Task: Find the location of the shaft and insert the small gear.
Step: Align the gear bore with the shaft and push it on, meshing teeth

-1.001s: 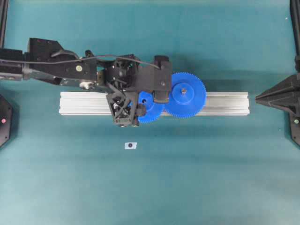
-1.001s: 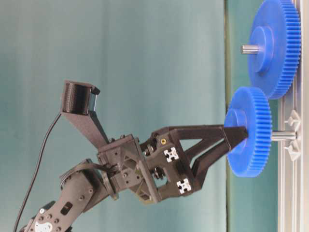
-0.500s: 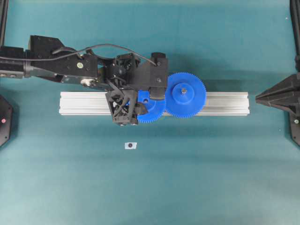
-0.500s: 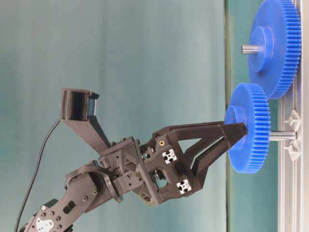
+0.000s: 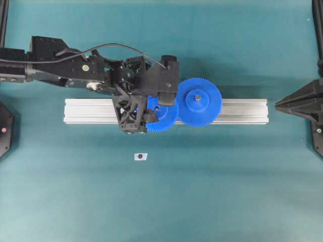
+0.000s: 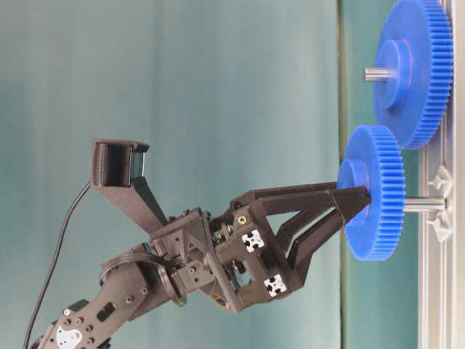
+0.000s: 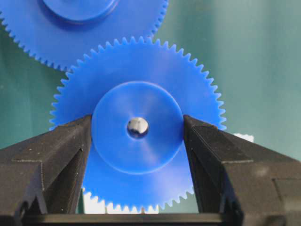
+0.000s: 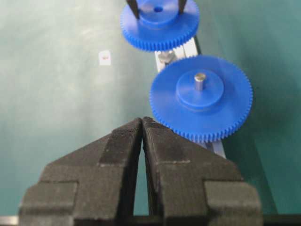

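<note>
1. The small gear (image 7: 137,127) is bright blue plastic with fine teeth all round its rim, a raised round hub and a small centre hole in which a shiny grey tip shows.
2. The left gripper (image 7: 137,136) clamps the hub from both sides: one black finger (image 7: 56,160) presses at 9 o'clock, the other at 3 o'clock, so the jaws stand fairly wide.
3. In the table-level view the small gear sits part-way along the shaft (image 6: 423,205), clear of the aluminium rail (image 5: 242,112).
4. The larger gear (image 5: 200,102) lies at 2 o'clock from it overhead, rims overlapping.
5. The right gripper (image 8: 142,123) hangs apart, tips pressed together on nothing.
</note>
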`<state>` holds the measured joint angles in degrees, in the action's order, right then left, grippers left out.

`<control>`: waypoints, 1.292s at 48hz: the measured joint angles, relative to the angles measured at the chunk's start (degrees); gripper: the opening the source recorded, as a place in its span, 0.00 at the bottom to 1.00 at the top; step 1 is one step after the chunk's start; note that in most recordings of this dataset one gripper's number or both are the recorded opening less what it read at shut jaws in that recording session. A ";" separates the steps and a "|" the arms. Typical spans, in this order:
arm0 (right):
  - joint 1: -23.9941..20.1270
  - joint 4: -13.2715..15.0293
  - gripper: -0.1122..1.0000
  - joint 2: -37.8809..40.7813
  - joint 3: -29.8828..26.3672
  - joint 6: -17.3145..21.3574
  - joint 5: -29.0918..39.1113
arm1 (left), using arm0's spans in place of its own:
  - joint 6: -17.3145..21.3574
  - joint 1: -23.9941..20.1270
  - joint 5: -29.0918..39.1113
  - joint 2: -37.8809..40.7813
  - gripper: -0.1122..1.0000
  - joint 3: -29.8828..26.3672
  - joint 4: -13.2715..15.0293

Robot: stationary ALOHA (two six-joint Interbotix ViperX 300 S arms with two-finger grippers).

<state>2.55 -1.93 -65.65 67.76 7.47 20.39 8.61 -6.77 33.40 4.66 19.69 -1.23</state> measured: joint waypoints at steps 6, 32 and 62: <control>0.00 0.09 0.22 0.09 -0.09 0.09 0.09 | 0.00 0.00 -0.09 -0.18 0.68 0.53 0.00; 0.00 0.09 0.22 0.00 0.00 0.09 0.09 | 0.35 -1.41 -0.35 -1.67 0.68 1.93 0.00; 0.09 0.09 0.22 0.00 0.00 0.09 0.09 | 0.44 0.18 -3.96 0.00 0.68 -0.44 0.00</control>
<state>2.64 -1.85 -65.65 67.76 7.56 20.48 9.05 -6.59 29.44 4.66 19.25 -1.23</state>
